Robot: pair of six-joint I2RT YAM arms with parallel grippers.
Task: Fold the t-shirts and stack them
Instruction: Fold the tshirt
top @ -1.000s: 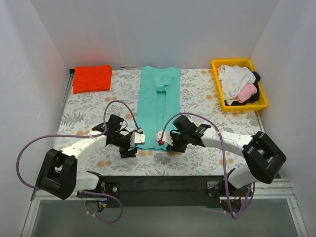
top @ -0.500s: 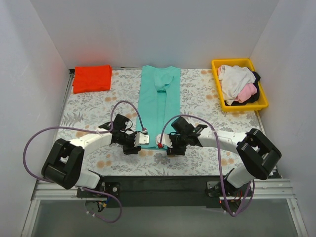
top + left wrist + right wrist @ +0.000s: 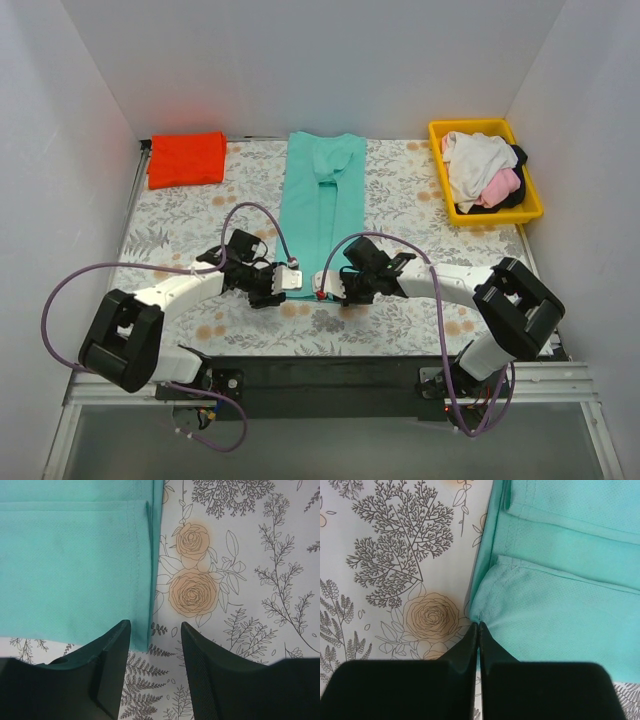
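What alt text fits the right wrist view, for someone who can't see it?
The right gripper, its black jaws shut together, pinches the edge of the teal-green t-shirt, where the cloth puckers. The shirt's folded layers fill the right of the frame; the patterned tablecloth with ferns and a rose shows on the left.

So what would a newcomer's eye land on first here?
The teal t-shirt, folded into a long strip mid-table, with the right gripper shut on one near corner and the left gripper open astride the other. Also the red-orange shirt folded far left, and the yellow tray heaped with clothes far right.
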